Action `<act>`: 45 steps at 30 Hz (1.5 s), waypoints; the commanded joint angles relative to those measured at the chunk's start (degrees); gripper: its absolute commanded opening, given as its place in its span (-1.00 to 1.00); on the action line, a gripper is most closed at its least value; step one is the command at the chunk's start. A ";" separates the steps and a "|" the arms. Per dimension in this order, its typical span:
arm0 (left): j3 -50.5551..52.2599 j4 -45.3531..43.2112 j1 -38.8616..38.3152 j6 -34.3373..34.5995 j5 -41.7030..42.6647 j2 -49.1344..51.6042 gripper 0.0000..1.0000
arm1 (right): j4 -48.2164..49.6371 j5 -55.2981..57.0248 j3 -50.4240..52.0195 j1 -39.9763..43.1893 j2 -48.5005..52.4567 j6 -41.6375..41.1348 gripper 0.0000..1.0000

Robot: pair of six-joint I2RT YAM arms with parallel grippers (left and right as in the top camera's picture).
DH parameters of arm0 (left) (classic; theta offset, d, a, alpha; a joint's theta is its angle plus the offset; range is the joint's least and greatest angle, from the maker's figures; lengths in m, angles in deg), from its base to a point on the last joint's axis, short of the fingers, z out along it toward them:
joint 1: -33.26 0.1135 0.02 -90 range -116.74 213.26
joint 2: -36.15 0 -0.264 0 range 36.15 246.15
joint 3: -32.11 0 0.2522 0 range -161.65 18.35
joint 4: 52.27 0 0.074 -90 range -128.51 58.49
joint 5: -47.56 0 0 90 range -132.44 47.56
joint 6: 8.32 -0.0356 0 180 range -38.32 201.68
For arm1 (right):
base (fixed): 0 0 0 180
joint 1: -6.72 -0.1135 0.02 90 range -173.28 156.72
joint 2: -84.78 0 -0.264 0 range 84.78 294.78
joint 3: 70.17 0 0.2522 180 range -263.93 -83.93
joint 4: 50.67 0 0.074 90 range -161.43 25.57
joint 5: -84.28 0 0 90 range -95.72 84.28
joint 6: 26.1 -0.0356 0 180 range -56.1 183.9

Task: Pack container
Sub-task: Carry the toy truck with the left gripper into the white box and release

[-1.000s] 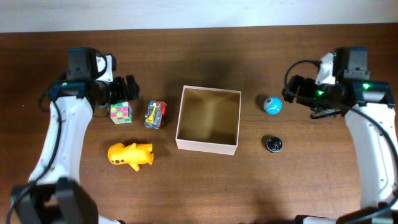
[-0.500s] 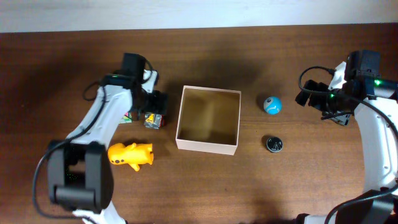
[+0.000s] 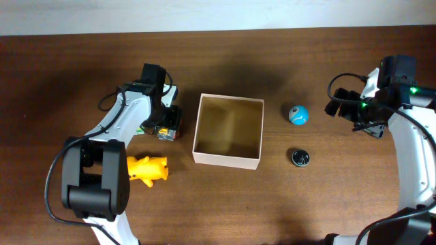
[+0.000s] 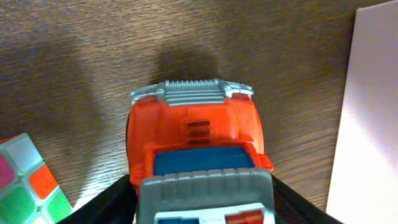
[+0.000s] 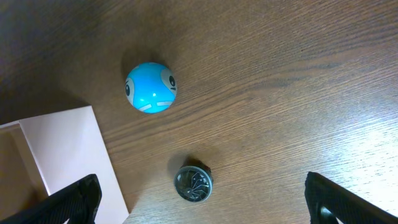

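Two arms are over the brown wood-grain counter, and five small items lie loose around the container, a square open-topped cardboard box with white outer walls and a tan inside. It sits about midway between the left and right edges and midway between the far and near edges, and no item is visible inside it. The left gripper is low over an orange-red toy car with a grey grille and blue window, which lies just beside the box's left wall. Its dark fingers flank the car on both sides at about the car's width, right against its body. Whether they actually press on it cannot be told. A multicoloured puzzle cube lies just left of the car, toward the left edge, and the overhead view shows it mostly covered by the arm. A yellow plastic animal figure lies nearer the near edge, left of the box's near-left corner and apart from it. The right gripper hangs near the right edge with its fingers spread wide and nothing between them. A light blue ball with a printed face rests right of the box toward the far side. A small dark round metallic object rests right of the box's near-right corner, apart from the ball
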State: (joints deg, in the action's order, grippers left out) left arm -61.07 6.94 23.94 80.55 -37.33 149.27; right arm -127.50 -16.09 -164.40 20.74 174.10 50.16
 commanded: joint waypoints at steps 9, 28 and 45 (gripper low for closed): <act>-1.64 1.97 -2.67 -3.65 -6.21 0.66 -0.09 | -0.63 0.72 -1.07 0.35 0.33 -0.22 0.98; -36.76 29.05 -5.95 5.27 -0.57 -0.46 -0.11 | -3.93 0.70 -1.07 0.35 0.33 -0.22 0.97; -32.89 20.72 -26.14 23.34 -0.48 10.12 -0.09 | -4.11 0.72 -1.07 0.35 0.33 -0.22 0.97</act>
State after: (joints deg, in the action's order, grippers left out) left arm -95.49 28.38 0.36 98.56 -36.70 153.86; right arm -131.59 -16.09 -164.53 20.74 174.10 50.16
